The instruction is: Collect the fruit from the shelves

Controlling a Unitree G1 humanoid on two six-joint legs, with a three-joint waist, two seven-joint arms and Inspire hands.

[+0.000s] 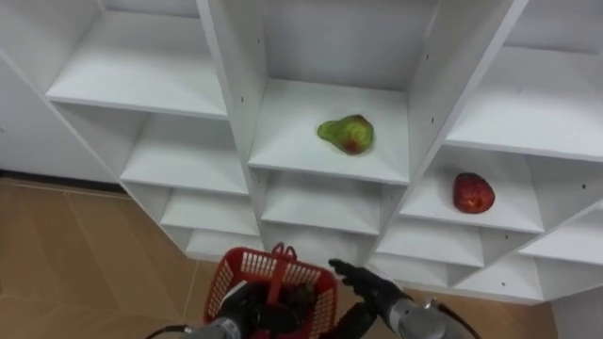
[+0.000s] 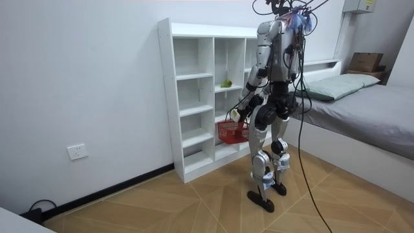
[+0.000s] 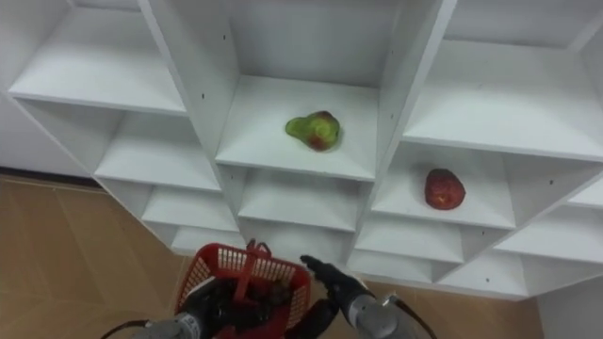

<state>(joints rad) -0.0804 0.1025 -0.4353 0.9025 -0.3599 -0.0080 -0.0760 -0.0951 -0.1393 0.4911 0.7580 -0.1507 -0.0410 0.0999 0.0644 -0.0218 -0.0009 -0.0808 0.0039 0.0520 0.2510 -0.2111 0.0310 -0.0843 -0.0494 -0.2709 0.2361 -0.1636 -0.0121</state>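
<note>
A green pear with a red blush (image 1: 346, 134) lies on the middle shelf of the white closet (image 1: 236, 85). One compartment to the right and a level lower sits a red fruit (image 1: 473, 192). Low in front of the closet hangs a red mesh basket (image 1: 273, 282), its handle upright. My left hand (image 1: 237, 309) grips the basket's handle, fingers curled over it. Just right of the basket my right hand (image 1: 369, 285) is open, its fingers stretched toward the shelves and well below both fruits. In the room view I stand upright facing the closet (image 2: 194, 97), with the basket (image 2: 233, 132) at hip height.
The other closet compartments hold nothing. Wooden floor (image 1: 85, 254) lies to the left of and below the shelves. In the room view a bed (image 2: 362, 103) stands behind me at the right, and a wall socket (image 2: 76, 152) is at the left.
</note>
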